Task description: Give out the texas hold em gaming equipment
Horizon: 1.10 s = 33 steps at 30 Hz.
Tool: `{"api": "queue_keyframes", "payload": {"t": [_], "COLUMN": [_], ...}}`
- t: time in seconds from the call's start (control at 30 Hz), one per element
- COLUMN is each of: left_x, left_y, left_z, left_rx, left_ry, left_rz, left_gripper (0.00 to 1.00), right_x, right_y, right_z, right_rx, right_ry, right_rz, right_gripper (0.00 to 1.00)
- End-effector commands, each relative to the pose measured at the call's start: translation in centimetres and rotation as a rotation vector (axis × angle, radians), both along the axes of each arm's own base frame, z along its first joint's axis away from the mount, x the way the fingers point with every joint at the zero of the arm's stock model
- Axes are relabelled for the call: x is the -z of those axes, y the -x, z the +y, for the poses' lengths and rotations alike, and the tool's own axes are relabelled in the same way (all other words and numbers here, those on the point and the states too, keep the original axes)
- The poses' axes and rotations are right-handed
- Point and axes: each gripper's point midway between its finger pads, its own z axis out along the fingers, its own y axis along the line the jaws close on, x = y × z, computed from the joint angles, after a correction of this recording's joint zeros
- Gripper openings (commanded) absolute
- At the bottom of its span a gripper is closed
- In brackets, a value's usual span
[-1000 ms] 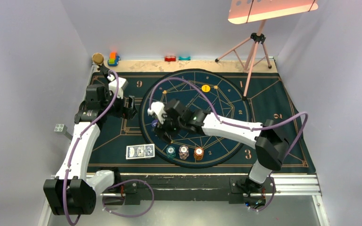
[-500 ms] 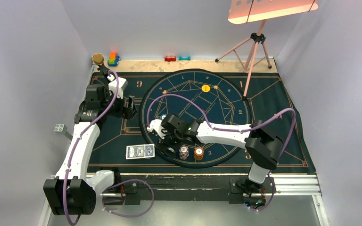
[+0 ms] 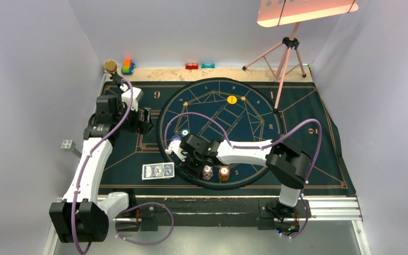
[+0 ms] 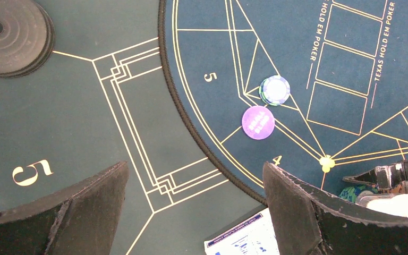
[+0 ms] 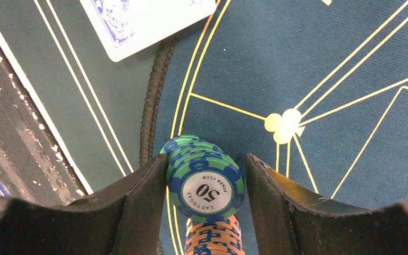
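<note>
A stack of teal-green chips (image 5: 204, 183) stands at the near left rim of the round mat (image 3: 255, 138). My right gripper (image 3: 191, 161) is down over this stack. In the right wrist view the gripper (image 5: 206, 159) is open with a finger on each side. The left finger (image 5: 149, 186) touches it; a small gap shows on the right. A white-pink stack (image 3: 207, 172) and an orange stack (image 3: 223, 173) stand beside it. Blue-backed cards (image 3: 158, 170) lie to the left. My left gripper (image 3: 145, 121) is open and empty (image 4: 194, 170) above the mat, over a card corner (image 4: 244, 239).
A blue-white chip (image 4: 274, 90) and a purple disc (image 4: 258, 122) lie near the mat's number 5. A yellow disc (image 3: 232, 99) lies at the far side. The black stand's base (image 4: 10, 37) is at the far left. A pink tripod (image 3: 284, 58) and toy blocks (image 3: 127, 66) stand at the back.
My right gripper has moved from the mat's left middle toward the near edge and come down around the teal-green chip stack. The left arm has not moved.
</note>
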Motion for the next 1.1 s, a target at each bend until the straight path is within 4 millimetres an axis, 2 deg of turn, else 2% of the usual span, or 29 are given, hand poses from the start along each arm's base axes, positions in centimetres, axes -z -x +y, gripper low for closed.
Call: {"api": "queue_keyframes", "payload": {"t": [0.0, 0.4, 0.53, 0.7, 0.9, 1.07], "left_x": [-0.5, -0.5, -0.6, -0.7, -1.0, -1.0], "left_y": [-0.2, -0.1, -0.1, 0.0, 0.1, 0.1], "left_z": [0.2, 0.1, 0.1, 0.1, 0.1, 0.1], "left_rx": [-0.021, -0.008, -0.009, -0.008, -0.004, -0.007], "left_ry": [0.011, 0.013, 0.011, 0.008, 0.009, 0.007], "left_rz": [-0.018, -0.018, -0.023, -0.030, -0.040, -0.044], "left_gripper": [1.00, 1.00, 1.00, 1.00, 1.00, 1.00], "right_x": [-1.7, -3.3, -3.6, -2.7, -2.1, -1.7], "right_y": [-0.5, 0.5, 0.3, 0.5, 0.5, 0.6], "right_z": [0.8, 0.7, 0.6, 0.3, 0.0, 0.1], "right_rx": [-0.001, -0.025, -0.004, -0.003, -0.015, -0.026], "right_ry": [-0.055, -0.088, -0.096, -0.072, -0.047, -0.039], "right_rz": [-0.041, -0.019, -0.030, -0.012, -0.010, -0.002], "right_gripper": [0.57, 0.58, 0.54, 0.54, 0.65, 0.63]}}
